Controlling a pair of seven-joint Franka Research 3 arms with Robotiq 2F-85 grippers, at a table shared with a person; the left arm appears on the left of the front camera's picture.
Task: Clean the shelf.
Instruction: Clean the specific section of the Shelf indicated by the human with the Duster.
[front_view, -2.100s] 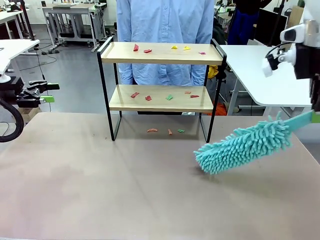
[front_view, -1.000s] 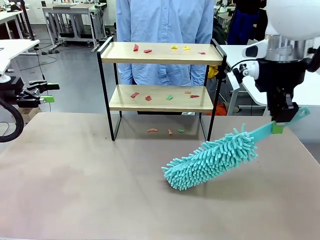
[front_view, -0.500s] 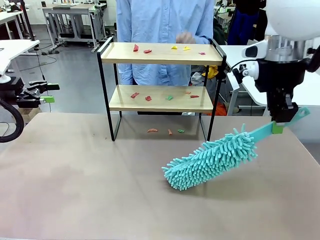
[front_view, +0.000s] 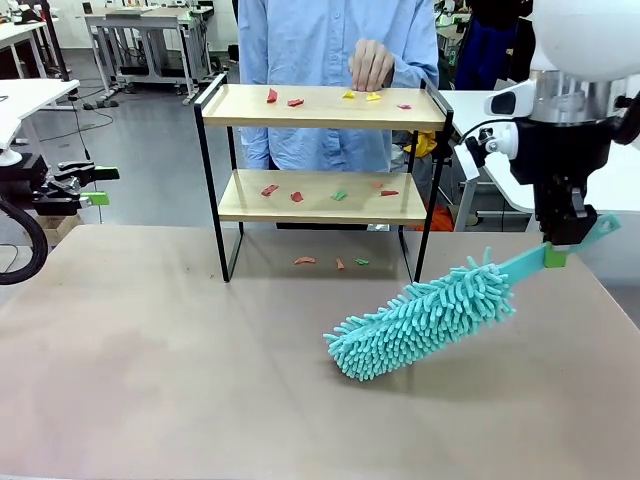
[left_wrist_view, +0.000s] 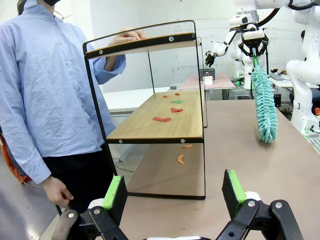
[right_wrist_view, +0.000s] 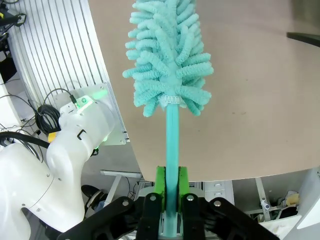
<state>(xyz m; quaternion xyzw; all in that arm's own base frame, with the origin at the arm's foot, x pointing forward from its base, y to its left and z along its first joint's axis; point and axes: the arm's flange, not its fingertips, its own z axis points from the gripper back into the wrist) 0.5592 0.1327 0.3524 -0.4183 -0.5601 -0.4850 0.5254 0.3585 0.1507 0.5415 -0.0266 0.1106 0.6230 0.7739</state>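
Observation:
The shelf (front_view: 322, 119) stands at the table's far side; small coloured scraps (front_view: 296, 196) lie on both of its wooden boards and on the table beneath it. My right gripper (front_view: 556, 252) is shut on the handle of a teal fluffy duster (front_view: 421, 319), whose head rests low over the table, to the right of and in front of the shelf. In the right wrist view the gripper (right_wrist_view: 171, 183) pinches the duster (right_wrist_view: 167, 55) handle. My left gripper (front_view: 99, 186) hangs open at the far left, off the table; from its wrist, the gripper (left_wrist_view: 174, 190) faces the shelf (left_wrist_view: 160, 126) end-on.
A person in a blue shirt stands behind the shelf with a hand (front_view: 372, 64) on the top board by the yellow scraps (front_view: 360, 96). The brown table (front_view: 180, 360) is bare on the near and left sides. White tables stand behind.
My right gripper swung the duster leftward and toward the front camera, then held still. The person's hand has come up onto the top board.

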